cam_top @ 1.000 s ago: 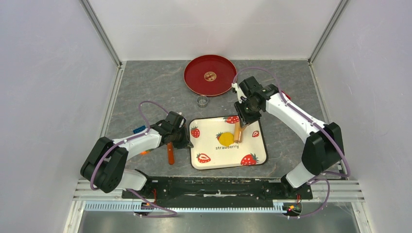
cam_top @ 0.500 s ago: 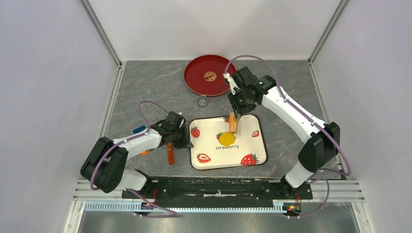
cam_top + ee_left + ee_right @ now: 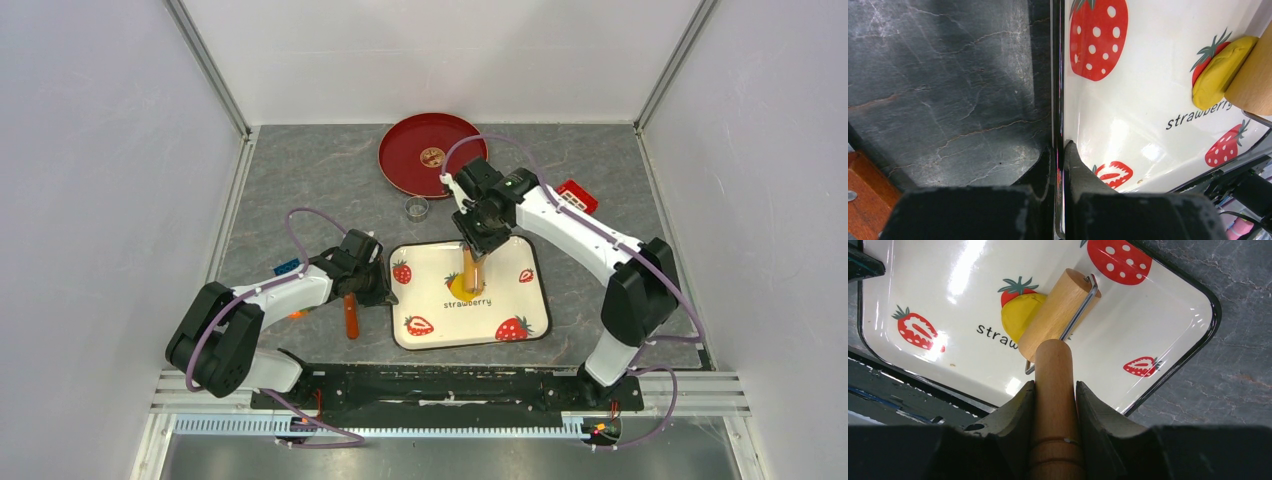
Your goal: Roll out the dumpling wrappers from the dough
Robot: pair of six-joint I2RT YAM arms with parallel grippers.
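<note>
Dough (image 3: 1015, 315) on strawberry tray (image 3: 1148, 325), under roller (image 3: 1058, 315); right gripper (image 3: 1054, 386) clamps roller handle, left gripper (image 3: 1059, 150) pinches tray rim.

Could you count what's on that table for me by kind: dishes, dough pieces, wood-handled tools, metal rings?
Dishes: 2, red plate, strawberry tray
Dough pieces: 1, dough lump
Wood-handled tools: 2, roller, orange-handled tool
Metal rings: 1
Total: 6

Enclosed cell, grey marbled tabletop (image 3: 300, 180)
I see plain pale walls (image 3: 430, 50) on three sides, metal corner posts (image 3: 208, 65) at the back, and soft, even light throughout.
</note>
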